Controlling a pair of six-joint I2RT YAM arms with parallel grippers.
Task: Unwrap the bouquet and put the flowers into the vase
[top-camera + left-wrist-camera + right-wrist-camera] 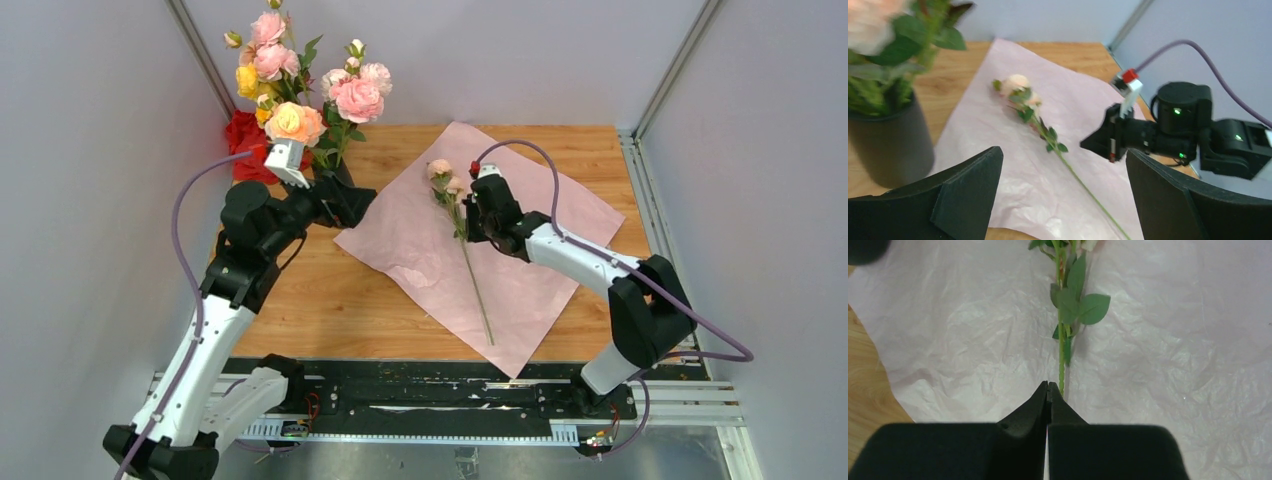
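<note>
Lying on paper (1173, 365), flower (1068, 305), right tool (1048, 386) closed

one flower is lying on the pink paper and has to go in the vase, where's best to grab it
Grip the bare stem just below the leaves, coming straight down with the jaws across it. It lies flat on the paper, thin and straight there; the bloom end is bulky and likely crushable.

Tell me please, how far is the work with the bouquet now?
Done: the pink wrapping paper lies open and flat, and several roses stand in the black vase. In hand: the right claw is shut at the last rose stem on the paper; a real grip I cannot confirm. Still to do: that stem into the vase.
</note>
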